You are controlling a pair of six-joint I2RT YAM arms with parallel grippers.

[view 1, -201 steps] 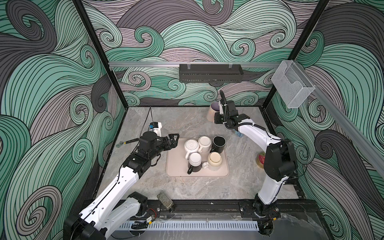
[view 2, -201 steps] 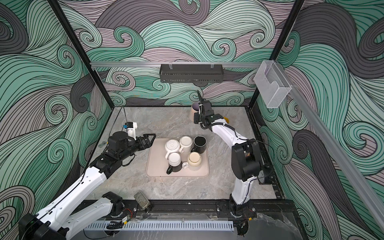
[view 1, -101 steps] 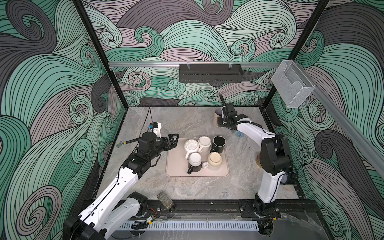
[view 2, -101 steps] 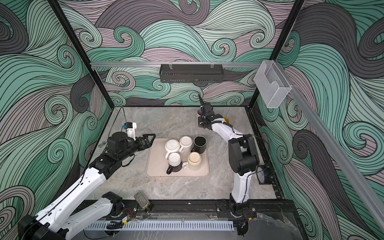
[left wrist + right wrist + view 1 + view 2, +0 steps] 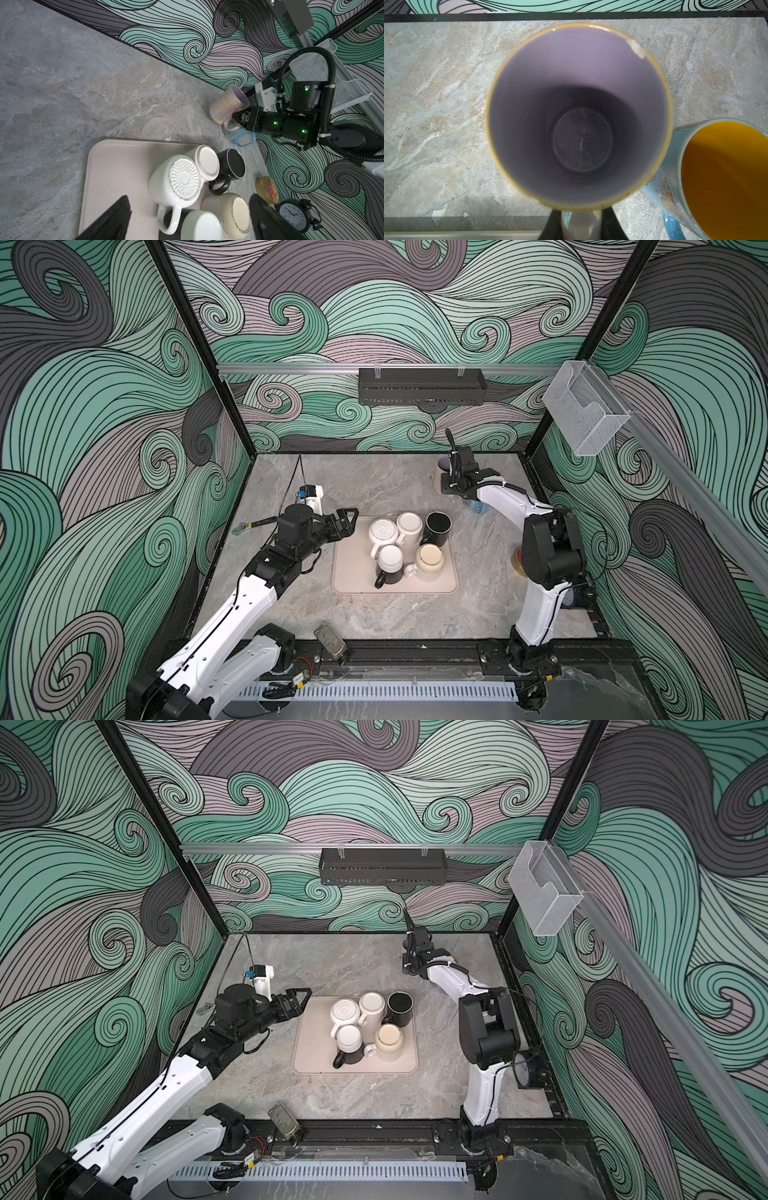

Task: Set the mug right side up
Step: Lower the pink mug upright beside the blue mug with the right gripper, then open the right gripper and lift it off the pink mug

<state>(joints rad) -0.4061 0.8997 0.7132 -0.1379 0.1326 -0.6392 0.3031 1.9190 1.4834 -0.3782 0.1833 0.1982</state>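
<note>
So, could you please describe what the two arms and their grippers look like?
Both arms have white shells on the long links and black joint housings: left arm, right arm. The left gripper and right gripper are black, with angular, wedge-shaped fingers. A ribbed black hose loops by the right wrist, where small green lights glow.

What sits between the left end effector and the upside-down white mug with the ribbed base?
Nothing: in both top views only a bare strip of the tray separates the left end effector from the ribbed mug.
</note>
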